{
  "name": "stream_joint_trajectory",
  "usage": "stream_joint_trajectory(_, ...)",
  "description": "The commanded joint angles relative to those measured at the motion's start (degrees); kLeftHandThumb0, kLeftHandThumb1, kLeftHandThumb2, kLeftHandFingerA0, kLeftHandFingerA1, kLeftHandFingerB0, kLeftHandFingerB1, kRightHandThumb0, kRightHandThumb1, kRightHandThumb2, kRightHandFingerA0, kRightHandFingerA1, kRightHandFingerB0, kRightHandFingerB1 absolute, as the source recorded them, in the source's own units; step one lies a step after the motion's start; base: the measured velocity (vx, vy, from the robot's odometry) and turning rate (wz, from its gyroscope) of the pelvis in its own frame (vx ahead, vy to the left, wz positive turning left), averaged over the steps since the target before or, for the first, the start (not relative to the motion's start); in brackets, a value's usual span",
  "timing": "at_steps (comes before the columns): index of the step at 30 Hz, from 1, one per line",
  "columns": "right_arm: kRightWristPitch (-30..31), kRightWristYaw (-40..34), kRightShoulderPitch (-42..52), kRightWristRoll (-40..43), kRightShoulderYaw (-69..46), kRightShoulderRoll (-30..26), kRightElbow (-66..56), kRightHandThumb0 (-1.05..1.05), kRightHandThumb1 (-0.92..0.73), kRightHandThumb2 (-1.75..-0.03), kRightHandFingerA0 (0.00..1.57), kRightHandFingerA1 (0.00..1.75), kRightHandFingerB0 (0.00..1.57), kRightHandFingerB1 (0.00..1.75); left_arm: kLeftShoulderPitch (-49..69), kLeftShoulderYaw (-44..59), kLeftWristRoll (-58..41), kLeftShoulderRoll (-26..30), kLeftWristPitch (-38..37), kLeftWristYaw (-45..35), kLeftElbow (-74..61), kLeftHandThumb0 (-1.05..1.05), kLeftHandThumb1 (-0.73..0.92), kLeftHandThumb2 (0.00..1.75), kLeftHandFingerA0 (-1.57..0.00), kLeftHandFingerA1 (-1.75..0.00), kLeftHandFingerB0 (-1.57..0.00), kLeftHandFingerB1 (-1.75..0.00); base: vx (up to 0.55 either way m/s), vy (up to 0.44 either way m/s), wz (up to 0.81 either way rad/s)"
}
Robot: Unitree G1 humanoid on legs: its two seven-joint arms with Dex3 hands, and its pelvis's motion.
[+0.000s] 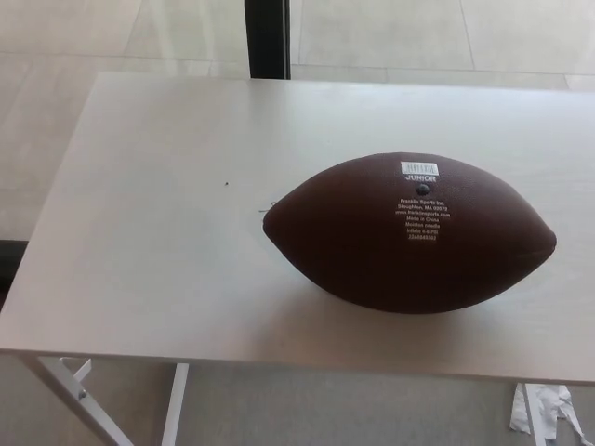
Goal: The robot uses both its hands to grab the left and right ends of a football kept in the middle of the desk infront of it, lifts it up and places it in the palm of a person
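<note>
A dark brown football (409,232) lies on its side on the pale desk (158,232), a little right of the middle. Its long axis runs left to right, with one tip pointing left and the other right. White print and a small barcode label show on its upper face. Neither of my hands shows in the head view, and no person's hand is in sight.
The desk's front edge runs along the bottom of the picture, with white legs (84,395) below it at the left. A dark post (268,37) stands beyond the far edge. White scraps (548,409) lie on the floor at bottom right.
</note>
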Motion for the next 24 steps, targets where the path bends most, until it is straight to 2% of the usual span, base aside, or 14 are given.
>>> stream_joint_trajectory(1, -0.1, 5.7, -0.8, 13.1, -9.7, -2.2, -3.2, -0.82, -0.52, -0.93, 0.54, 0.65, 0.28, 0.53, -1.1, 10.9, -13.7, 0.7, 3.8, -3.9, -4.1, -0.7, 0.39, 0.8, -0.62, -0.6, -0.45, -0.53, 0.0, 0.0, 0.0)
stream_joint_trajectory(4, 7.4, 4.3, -1.4, 17.7, -14.4, -2.5, -10.9, -0.9, -0.78, -0.64, 0.4, 0.52, 0.1, 0.46, -4.2, 15.3, -17.2, 0.1, 6.9, -1.2, -7.9, -0.82, 0.78, 0.64, -0.53, -0.46, -0.32, -0.36, 0.0, 0.0, 0.0)
stream_joint_trajectory(6, 9.1, 3.6, -2.2, 18.5, -15.6, -2.7, -12.5, -0.98, -0.67, -1.05, 0.3, 0.57, 0.05, 0.42, -4.7, 15.8, -17.1, -0.2, 7.1, -0.7, -8.9, -0.83, 0.86, 0.66, -0.45, -0.45, -0.29, -0.35, 0.0, 0.0, 0.0)
stream_joint_trajectory(7, 9.1, 2.4, -5.3, 19.2, -16.9, -4.3, -14.1, -0.99, -0.7, -0.88, 0.44, 0.54, 0.18, 0.48, -6.3, 16.2, -17.1, -0.3, 8.5, 2.1, -13.9, -0.85, 0.92, 0.69, -0.39, -0.44, -0.28, -0.34, 0.0, 0.0, 0.0)
stream_joint_trajectory(11, 10.9, 1.7, -10.8, 21.1, -18.3, -5.5, -20.2, -1.04, -0.7, -1.13, 0.49, 0.56, 0.22, 0.48, -12.3, 17.1, -17.1, 1.3, 12.3, 7.0, -21.3, -0.86, 0.92, 0.69, -0.41, -0.45, -0.3, -0.35, 0.0, 0.0, 0.0)
stream_joint_trajectory(12, 12.6, 0.8, -11.9, 21.3, -18.0, -5.7, -23.1, -1.0, -0.85, -0.65, 0.54, 0.48, 0.33, 0.43, -13.5, 16.8, -16.6, 1.3, 13.1, 8.4, -24.6, -0.88, 0.92, 0.68, -0.44, -0.47, -0.31, -0.37, 0.0, 0.0, 0.0)
stream_joint_trajectory(13, 13.7, 0.7, -13.2, 21.2, -17.7, -6.0, -25.3, -0.99, -0.85, -0.66, 0.56, 0.49, 0.33, 0.43, -15.1, 16.7, -16.2, 1.4, 14.6, 9.7, -27.1, -0.93, 0.91, 0.68, -0.45, -0.48, -0.31, -0.39, 0.0, 0.0, 0.0)
stream_joint_trajectory(14, 15.7, -0.6, -15.0, 21.6, -16.8, -6.1, -28.6, -1.05, -0.7, -1.14, 0.58, 0.58, 0.32, 0.54, -17.5, 15.8, -15.6, 1.9, 15.5, 11.2, -29.4, -1.01, 0.89, 0.66, -0.52, -0.56, -0.39, -0.5, 0.0, 0.0, 0.0)
stream_joint_trajectory(15, 18.5, -2.6, -17.9, 22.1, -15.5, -5.9, -33.4, -1.01, -0.87, -0.67, 0.71, 0.5, 0.29, 0.48, -20.9, 14.5, -14.2, 2.4, 16.7, 13.2, -32.9, -0.97, 0.65, 1.13, -0.53, -0.64, -0.42, -0.6, 0.0, 0.0, 0.0)
stream_joint_trajectory(16, 18.8, -2.7, -18.9, 22.0, -15.0, -5.8, -34.6, -1.01, -0.87, -0.67, 0.71, 0.5, 0.29, 0.48, -22.2, 14.0, -13.6, 2.5, 17.5, 13.9, -34.5, -0.97, 0.65, 1.13, -0.53, -0.64, -0.42, -0.6, 0.0, 0.0, 0.0)
stream_joint_trajectory(17, 19.9, -3.3, -20.1, 22.1, -13.9, -5.0, -37.8, -1.05, -0.72, -1.16, 0.64, 0.59, 0.25, 0.53, -24.8, 13.4, -13.3, 2.5, 17.8, 15.0, -35.8, -1.05, 0.87, 0.66, -0.63, -0.61, -0.53, -0.56, 0.0, 0.0, 0.0)
stream_joint_trajectory(21, 23.3, -4.1, -23.7, 21.7, -8.3, -1.6, -46.5, -0.97, -0.64, -1.11, 0.55, 0.56, 0.29, 0.51, -33.7, 7.8, -11.2, 0.2, 23.1, 18.6, -44.6, -1.01, 0.87, 0.67, -0.48, -0.43, -0.44, -0.37, 0.0, 0.0, 0.0)
stream_joint_trajectory(22, 24.5, -5.4, -24.6, 21.6, -6.9, -0.3, -48.8, -1.01, -0.85, -0.66, 0.6, 0.45, 0.38, 0.42, -35.6, 6.2, -10.9, -0.8, 23.9, 19.1, -46.0, -0.95, 0.88, 0.67, -0.43, -0.43, -0.36, -0.37, 0.0, 0.0, 0.0)
stream_joint_trajectory(24, 22.2, -4.7, -25.8, 20.4, -4.7, 1.8, -49.0, -0.96, -0.64, -1.08, 0.48, 0.56, 0.27, 0.48, -38.4, 4.0, -10.7, -2.6, 25.5, 19.9, -47.8, -0.94, 0.83, 0.72, -0.38, -0.44, -0.28, -0.38, 0.0, 0.0, 0.0)
